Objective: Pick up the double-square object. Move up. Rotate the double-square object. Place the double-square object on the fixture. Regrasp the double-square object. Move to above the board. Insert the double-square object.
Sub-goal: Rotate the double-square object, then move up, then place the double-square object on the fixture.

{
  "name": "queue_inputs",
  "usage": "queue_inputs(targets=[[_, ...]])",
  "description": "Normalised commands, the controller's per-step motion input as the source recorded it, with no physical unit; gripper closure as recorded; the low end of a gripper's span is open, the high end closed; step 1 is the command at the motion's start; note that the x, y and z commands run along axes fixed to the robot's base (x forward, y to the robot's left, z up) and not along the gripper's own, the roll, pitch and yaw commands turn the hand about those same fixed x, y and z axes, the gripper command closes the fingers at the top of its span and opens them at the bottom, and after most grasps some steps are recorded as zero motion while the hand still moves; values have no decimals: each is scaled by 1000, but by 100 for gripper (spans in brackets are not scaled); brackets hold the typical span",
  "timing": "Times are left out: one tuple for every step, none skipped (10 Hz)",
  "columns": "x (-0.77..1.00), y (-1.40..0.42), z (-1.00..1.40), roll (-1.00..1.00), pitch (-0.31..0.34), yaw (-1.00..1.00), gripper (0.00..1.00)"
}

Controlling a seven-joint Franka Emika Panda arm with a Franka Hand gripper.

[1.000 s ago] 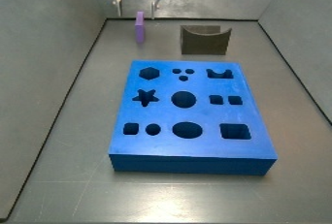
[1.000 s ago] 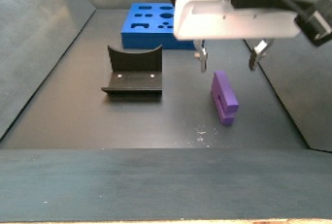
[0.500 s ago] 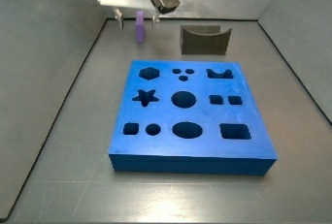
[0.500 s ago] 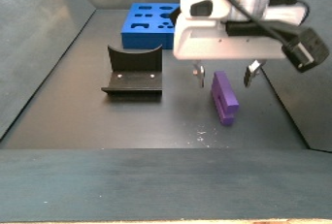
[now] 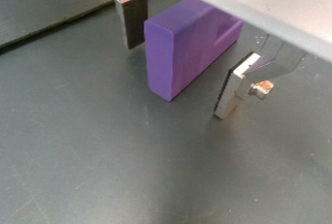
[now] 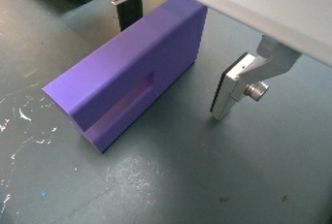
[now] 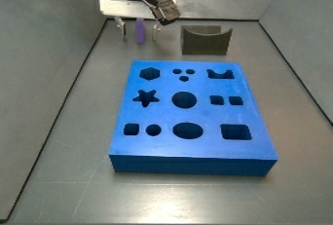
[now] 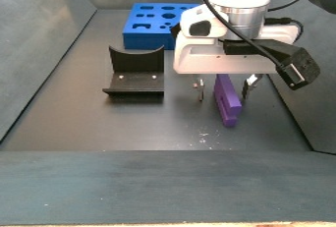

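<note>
No readable text, labels, brands, numbers or signs on anything in view

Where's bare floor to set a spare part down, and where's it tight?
Free: floor between the board and the left wall, and the near floor in front of the fixture. Crowded: the back, where the open claw straddles the double-square object, fingers apart from it, beside the fixture.

A side view looks down from high beyond the board (image 7: 196, 112), facing the fixture (image 7: 204, 40) behind it. A side view looks down from the opposite side, with the fixture (image 8: 136, 72) nearer than the board (image 8: 155, 24). Both wrist views look closely down past the gripper (image 5: 182, 63) (image 6: 176, 55) at the double-square object (image 5: 188, 46) (image 6: 127, 74).
</note>
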Motion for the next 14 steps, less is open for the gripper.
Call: queue_inputs(targets=[[32,1,-167,-77,-30,33,0],[24,0,-168,-78,-24,33,0],[25,1,-168,-77,-25,33,0],[25,1,-167,-77,-25,33,0],[0,0,0,0,0,0,100],[0,0,1000,0,0,0,100],[-11,-1,1000,-1,9,-1,100],[-31,1,981,2,32,-6,100],[-26,5,906,6,39,-9,100],[-18,8,737,15,45,-14,100],[-21,9,600,23,45,-17,100],[-28,10,412,33,44,-20,100],[-30,10,316,38,40,-21,100],[0,0,1000,0,0,0,100]])
